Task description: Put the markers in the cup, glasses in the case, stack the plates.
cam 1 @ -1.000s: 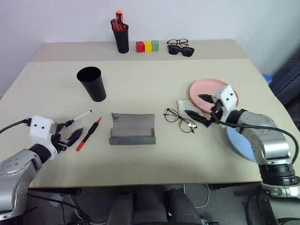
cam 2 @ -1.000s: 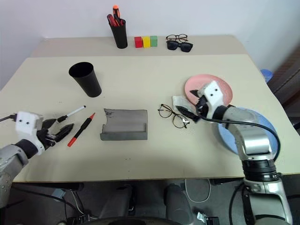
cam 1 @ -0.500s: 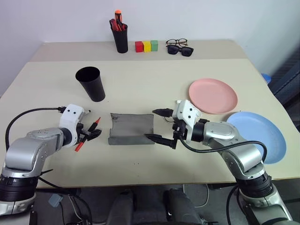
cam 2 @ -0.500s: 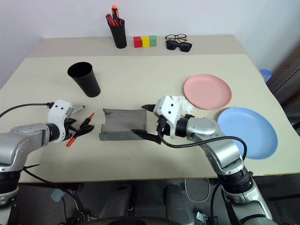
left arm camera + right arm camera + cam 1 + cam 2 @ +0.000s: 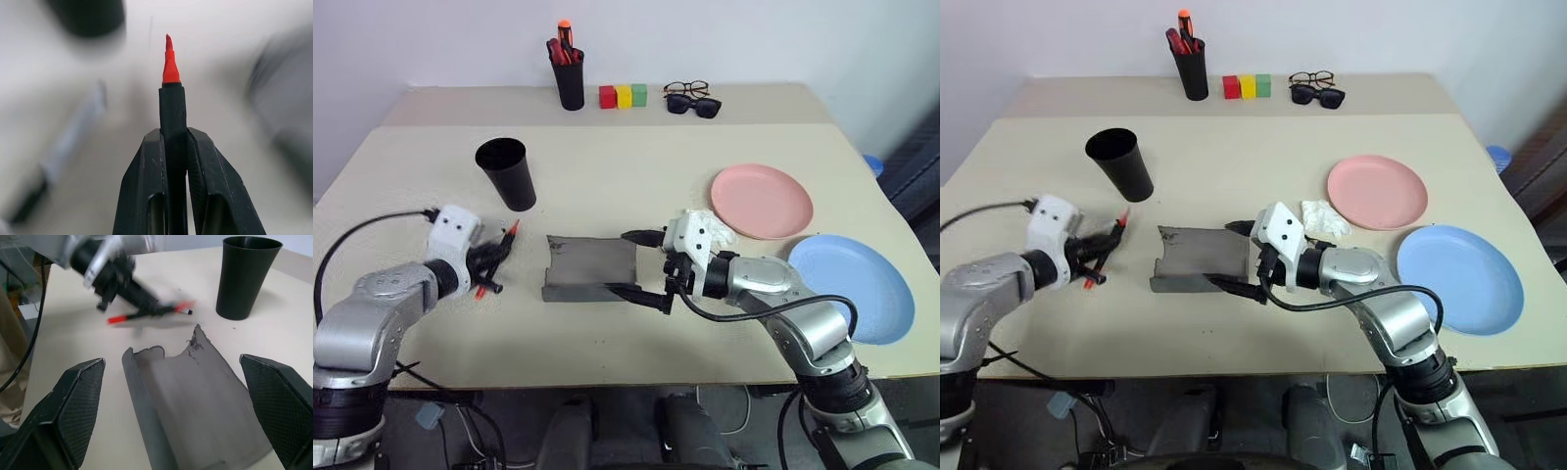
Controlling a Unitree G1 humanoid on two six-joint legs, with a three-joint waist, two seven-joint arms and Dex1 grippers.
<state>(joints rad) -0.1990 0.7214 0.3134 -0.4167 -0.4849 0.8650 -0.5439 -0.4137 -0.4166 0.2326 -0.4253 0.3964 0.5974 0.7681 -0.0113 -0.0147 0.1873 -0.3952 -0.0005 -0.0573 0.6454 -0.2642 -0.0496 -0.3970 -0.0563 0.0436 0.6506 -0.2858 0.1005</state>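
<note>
the left hand (image 5: 173, 147) is clamped on the slim red marker (image 5: 170, 68), lifted off the beige worktop (image 5: 607, 176) near the wide black tapered plastic cup (image 5: 506, 173). the right hand (image 5: 634, 264) spreads wide beside the open dark grey felt-like case (image 5: 590, 268).

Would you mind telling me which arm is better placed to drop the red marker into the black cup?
Left: its pincer already grips the red marker, close to the cup.
</note>
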